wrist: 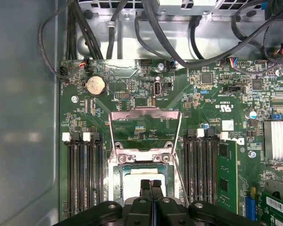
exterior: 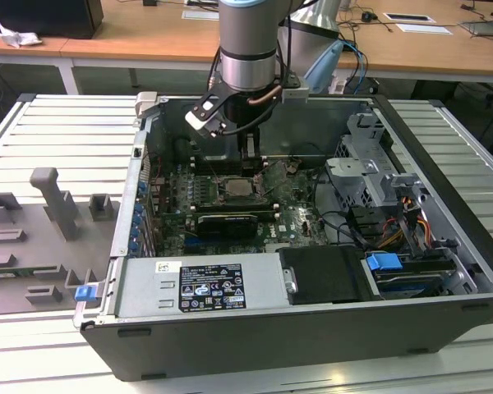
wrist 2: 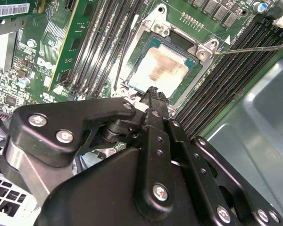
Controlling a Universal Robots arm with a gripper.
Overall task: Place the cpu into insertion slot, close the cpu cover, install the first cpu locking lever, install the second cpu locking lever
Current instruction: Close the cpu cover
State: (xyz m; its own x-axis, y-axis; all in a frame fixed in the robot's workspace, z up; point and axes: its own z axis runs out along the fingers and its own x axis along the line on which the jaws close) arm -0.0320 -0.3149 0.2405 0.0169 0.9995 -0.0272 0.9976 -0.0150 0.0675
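The cpu (wrist 2: pixel 159 70) lies flat in the insertion slot (wrist 2: pixel 205 52) on the green motherboard, its pale metal top showing; it also appears in the first wrist view (wrist: pixel 132 177) and the exterior view (exterior: pixel 235 190). The cpu cover (wrist: pixel 144 111) stands flipped open beside the socket, with the board visible through its window. A thin locking lever (wrist 2: pixel 254 48) sticks out sideways, unlatched, and another wire lever (wrist: pixel 178 169) runs beside the socket. My gripper (wrist: pixel 151 184) hovers right over the cpu's edge, shut, with nothing between its fingers (wrist 2: pixel 153 96).
Black memory slots (wrist: pixel 85 174) flank the socket on both sides. A long black card (exterior: pixel 227 222) sits in front of it. Cables (wrist: pixel 146 28) and a drive cage (exterior: pixel 370 164) crowd the case. The case's grey wall (wrist 2: pixel 254 141) is close by.
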